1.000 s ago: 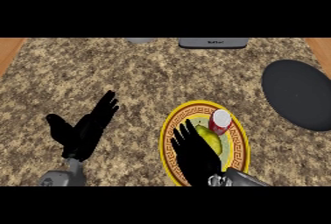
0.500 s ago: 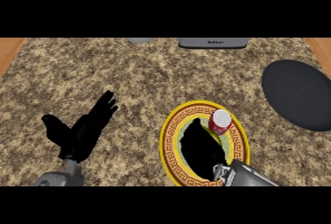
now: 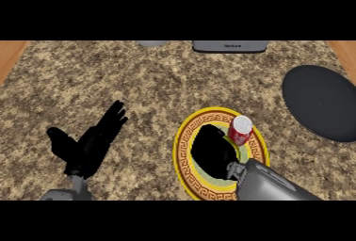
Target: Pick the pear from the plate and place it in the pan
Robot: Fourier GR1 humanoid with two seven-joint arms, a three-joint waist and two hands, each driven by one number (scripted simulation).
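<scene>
Pear's hidden on the plate [image 3: 181, 153], under the right robot hand [image 3: 212, 150] curled round it (a can [image 3: 241, 129] stands just beside). Grasp step; next, lift clear and carry to the pan [image 3: 323, 101]. Left robot hand [image 3: 90, 143] rests open.

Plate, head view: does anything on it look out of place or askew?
Only the red can, standing upright on the plate's far side, close beside the right hand: an unexpected thing on a plate. Nothing looks spilled, tipped or damaged.
</scene>
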